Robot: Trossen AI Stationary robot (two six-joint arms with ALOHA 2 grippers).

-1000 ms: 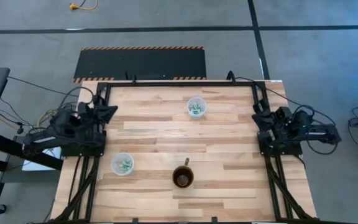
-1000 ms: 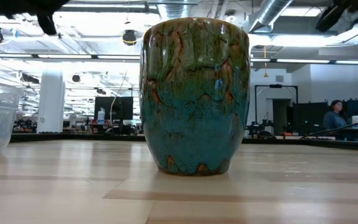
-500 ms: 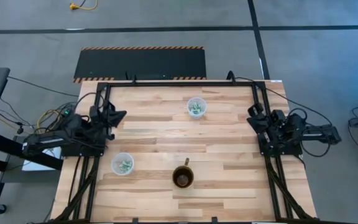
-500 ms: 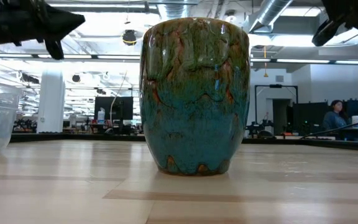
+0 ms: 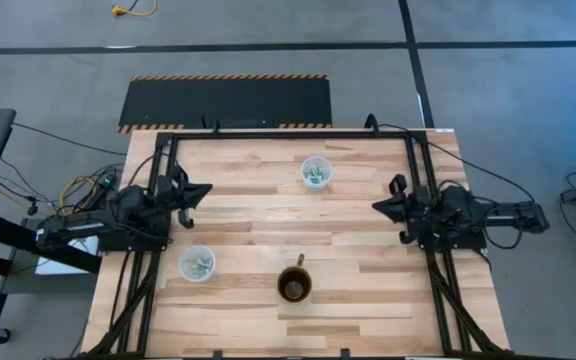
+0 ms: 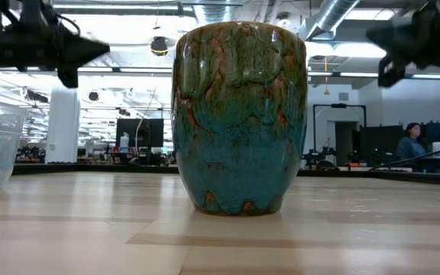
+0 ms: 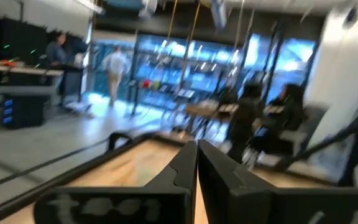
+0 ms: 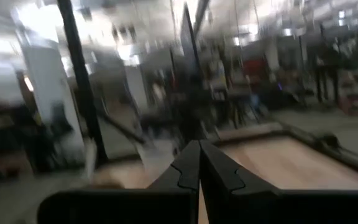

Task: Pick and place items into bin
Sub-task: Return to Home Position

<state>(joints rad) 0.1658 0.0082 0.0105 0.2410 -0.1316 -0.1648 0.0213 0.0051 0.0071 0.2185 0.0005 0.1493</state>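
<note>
Step in hand: we are judging this to be the wrap-up, the home-position step, with no picking under way.
Left arm: the left gripper [image 5: 204, 189] is hovering over the bench [image 5: 248, 215] near its left edge, pointing inward across the boards.
Left fingers: in the wrist view its fingers [image 7: 185, 165] are pressing tip to tip, clenched on nothing.
Right arm: the right gripper [image 5: 378, 205] is hanging over the right side, aiming back toward the left arm.
Right fingers: its fingers [image 8: 190, 163] are likewise meeting along one seam, empty.
Items: we are seeing green-and-white items [image 5: 316, 175] lying in the top bin [image 5: 305, 165], and more [image 5: 198, 266] in the bottom bin [image 5: 183, 258].
Loose pieces: we are spotting none on the boards.
Pointing and long axis: the pieces are crumpled and too small for us to call either; both bins are standing mouth up.
Mug: the mug [image 5: 295, 287] is sitting near the front edge, apart from both bins.
Next move: we are reckoning it needs only a clean tuck-in, keeping clear of bins and mug.
</note>
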